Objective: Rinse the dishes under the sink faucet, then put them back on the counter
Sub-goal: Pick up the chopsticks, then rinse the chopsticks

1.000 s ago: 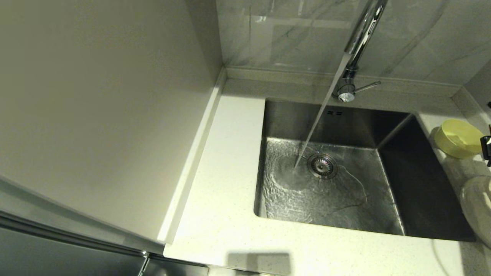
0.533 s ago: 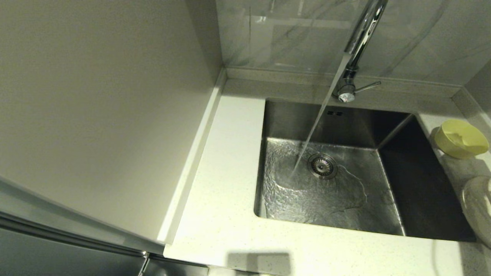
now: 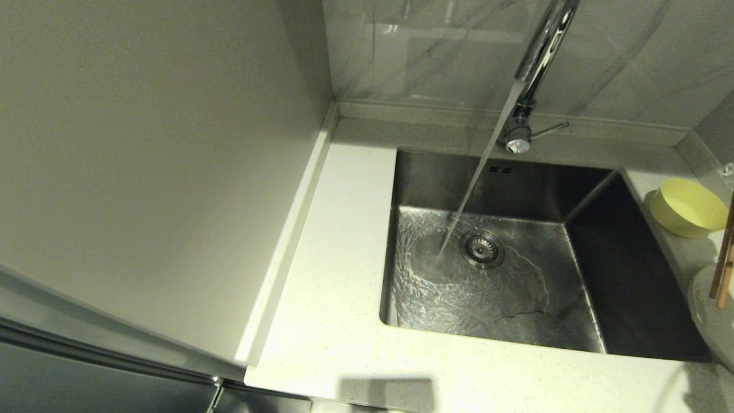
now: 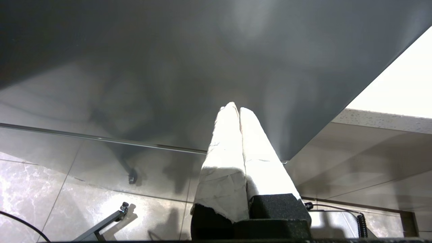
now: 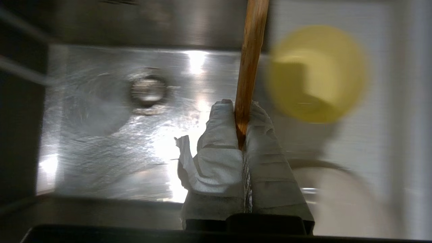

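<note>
Water streams from the chrome sink faucet into the steel sink beside the drain strainer. On the counter right of the sink sit the pale-yellow bowl and, nearer, the cream plate. My right gripper is shut on the brown chopsticks, held over the sink's right edge; they show at the head view's right border as chopsticks. The bowl and plate lie beyond them. My left gripper is shut and empty, parked low beside the cabinet.
A beige wall panel fills the left. The counter's raised back edge runs behind the sink below a marble backsplash. The faucet's thin lever points right.
The chopsticks have come into the head view at the right edge, over the plate. A dark gripper part seen there a second ago has left. Water keeps running.
</note>
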